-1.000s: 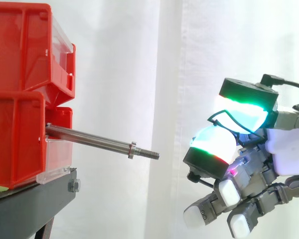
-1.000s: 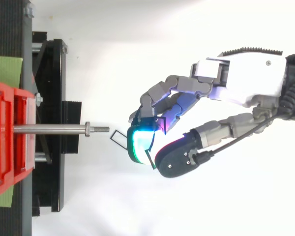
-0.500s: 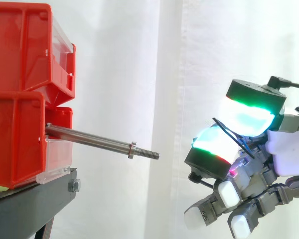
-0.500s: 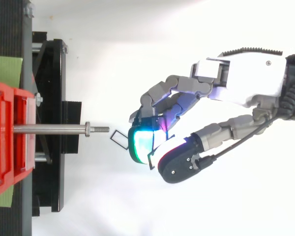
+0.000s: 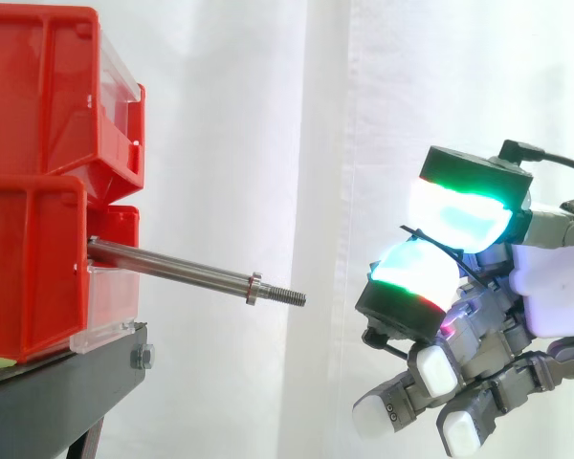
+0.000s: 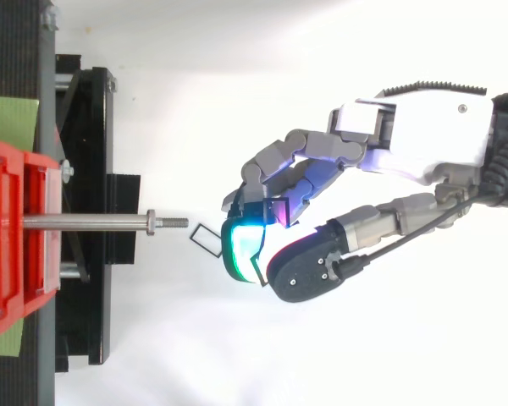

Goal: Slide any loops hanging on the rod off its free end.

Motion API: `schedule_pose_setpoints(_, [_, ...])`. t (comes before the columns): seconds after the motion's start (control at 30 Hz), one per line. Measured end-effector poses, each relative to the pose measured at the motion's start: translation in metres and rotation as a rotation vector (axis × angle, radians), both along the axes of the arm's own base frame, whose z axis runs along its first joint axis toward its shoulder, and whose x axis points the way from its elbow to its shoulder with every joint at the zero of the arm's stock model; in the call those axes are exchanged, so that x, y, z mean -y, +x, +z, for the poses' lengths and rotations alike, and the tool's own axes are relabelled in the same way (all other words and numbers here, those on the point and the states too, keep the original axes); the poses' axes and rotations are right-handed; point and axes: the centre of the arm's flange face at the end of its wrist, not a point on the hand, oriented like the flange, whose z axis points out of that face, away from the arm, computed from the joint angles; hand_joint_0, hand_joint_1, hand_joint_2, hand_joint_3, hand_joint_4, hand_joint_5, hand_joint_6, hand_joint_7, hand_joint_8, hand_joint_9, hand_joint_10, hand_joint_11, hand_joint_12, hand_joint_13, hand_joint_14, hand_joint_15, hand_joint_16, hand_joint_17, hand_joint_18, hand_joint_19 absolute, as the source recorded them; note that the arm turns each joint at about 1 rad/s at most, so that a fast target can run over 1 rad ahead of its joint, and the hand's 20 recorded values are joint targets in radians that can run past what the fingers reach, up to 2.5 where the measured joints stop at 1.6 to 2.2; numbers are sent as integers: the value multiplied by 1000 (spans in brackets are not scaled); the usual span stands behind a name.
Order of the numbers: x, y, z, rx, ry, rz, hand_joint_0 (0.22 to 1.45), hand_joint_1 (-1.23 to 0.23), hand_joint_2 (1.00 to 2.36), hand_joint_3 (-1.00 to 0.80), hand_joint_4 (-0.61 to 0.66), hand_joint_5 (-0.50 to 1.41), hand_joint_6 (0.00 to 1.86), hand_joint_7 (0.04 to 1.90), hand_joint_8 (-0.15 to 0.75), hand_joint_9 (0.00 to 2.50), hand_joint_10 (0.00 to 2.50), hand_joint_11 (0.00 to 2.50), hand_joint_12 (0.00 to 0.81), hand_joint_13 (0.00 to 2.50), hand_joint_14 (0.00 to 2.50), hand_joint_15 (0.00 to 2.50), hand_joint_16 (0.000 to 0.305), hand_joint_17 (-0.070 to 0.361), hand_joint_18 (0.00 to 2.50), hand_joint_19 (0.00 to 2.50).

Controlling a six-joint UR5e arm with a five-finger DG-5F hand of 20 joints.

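Loop (image 6: 205,238) stays pinched in the robot hand (image 6: 423,135) off the rod (image 5: 172,266), thumb slightly raised.

The two stacked red plastic bins (image 5: 38,143) sit on a black metal stand (image 5: 57,392) at the left, before the white curtain (image 5: 268,143). A polished steel rod (image 5: 172,268) projects from the lower one, sloping slightly down to the right, with a collar and a threaded free end. The robot hand (image 5: 555,287) is to the right, apart from the rod end. Two glowing fingers (image 5: 459,206) pinch a thin black wire loop (image 5: 430,244).
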Motion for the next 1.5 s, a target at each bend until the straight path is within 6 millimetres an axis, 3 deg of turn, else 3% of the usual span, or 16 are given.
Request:
schedule_pose_setpoints(0.13, [0, 0, 0, -1, 1, 0, 642, -760, 1015, -262, 164, -152, 879, 1202, 286, 824, 10, 405, 303, 461, 2, 57, 41, 92, 678, 427])
schedule_pose_setpoints(0.3, [0, -1, -1, -8, 16, -2, 667, -820, 1013, -296, 144, -169, 904, 1104, 301, 810, 12, 423, 322, 480, 3, 75, 42, 95, 700, 407])
schedule_pose_setpoints(0.53, [-2, -8, -6, -67, 102, -11, 629, -701, 1005, -425, 159, -149, 889, 1137, 292, 857, 11, 409, 316, 509, 2, 89, 42, 94, 709, 429])
schedule_pose_setpoints(0.73, [-4, -12, -9, -99, 157, -18, 616, -572, 1005, -431, 131, -135, 876, 1173, 281, 875, 12, 383, 304, 495, 2, 82, 41, 92, 691, 450])
schedule_pose_setpoints(1.1, [-5, -9, -3, -92, 166, -18, 674, -817, 1012, -330, 75, -166, 897, 1107, 299, 879, 11, 437, 322, 545, 4, 98, 42, 94, 737, 400])
schedule_pose_setpoints(1.3, [-5, -9, 6, -133, 162, -22, 718, -827, 1003, -457, 1, -180, 904, 1015, 288, 878, 11, 440, 323, 584, 3, 104, 42, 94, 760, 384])
schedule_pose_setpoints(1.5, [-3, -14, 14, -209, 154, -31, 647, -728, 1001, -491, -13, -167, 899, 1038, 289, 1007, 15, 469, 314, 664, 5, 142, 41, 92, 807, 423])
